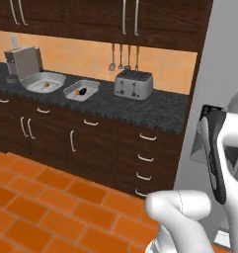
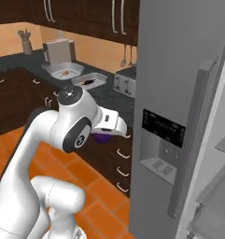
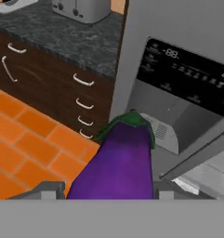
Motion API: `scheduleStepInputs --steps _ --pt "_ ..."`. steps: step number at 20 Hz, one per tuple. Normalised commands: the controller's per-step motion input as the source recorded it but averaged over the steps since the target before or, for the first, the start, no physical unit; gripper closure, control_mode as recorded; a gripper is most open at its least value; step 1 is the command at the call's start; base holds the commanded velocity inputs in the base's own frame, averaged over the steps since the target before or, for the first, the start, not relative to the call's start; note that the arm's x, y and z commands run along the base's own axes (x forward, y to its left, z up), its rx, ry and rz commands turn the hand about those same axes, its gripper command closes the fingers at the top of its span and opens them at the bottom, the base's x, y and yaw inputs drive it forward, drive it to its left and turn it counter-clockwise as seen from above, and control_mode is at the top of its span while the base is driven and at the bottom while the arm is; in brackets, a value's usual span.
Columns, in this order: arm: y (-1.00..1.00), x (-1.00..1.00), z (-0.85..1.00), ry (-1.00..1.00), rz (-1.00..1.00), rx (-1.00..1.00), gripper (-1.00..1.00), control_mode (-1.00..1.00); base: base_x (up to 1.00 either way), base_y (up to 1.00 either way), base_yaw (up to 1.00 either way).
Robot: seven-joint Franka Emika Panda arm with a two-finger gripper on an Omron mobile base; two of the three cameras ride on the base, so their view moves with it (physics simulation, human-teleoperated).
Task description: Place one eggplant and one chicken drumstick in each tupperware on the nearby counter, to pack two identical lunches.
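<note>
Hand view: an eggplant is held between the jaws of the gripper, beside the fridge, well apart from the counter.

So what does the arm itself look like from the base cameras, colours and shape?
The arm is glossy white with rounded, tube-like links. A round dark cap with a small light dot tops one joint, and a black oval panel with a small grey ring mark sits on the elbow. The left base view shows a dark grey strip down one link. No loose cables visible.
</note>
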Motion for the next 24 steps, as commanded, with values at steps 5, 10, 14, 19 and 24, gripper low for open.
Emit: scheduleStepInputs --steps 5,10,14,19,24 --pt "0.0 0.0 0.0 0.0 0.0 0.0 1.0 1.0 0.69 1.0 0.31" --pt "0.0 0.0 0.0 0.0 0.0 0.0 1.0 1.0 1.0 1.0 0.05" --pt "0.0 0.0 0.0 0.0 0.0 0.0 1.0 1.0 1.0 0.95 -0.19" --pt "0.0 0.0 0.0 0.0 0.0 0.0 1.0 1.0 1.0 1.0 -0.41" --pt "0.0 0.0 0.0 0.0 0.0 0.0 1.0 1.0 0.88 1.0 -0.45"
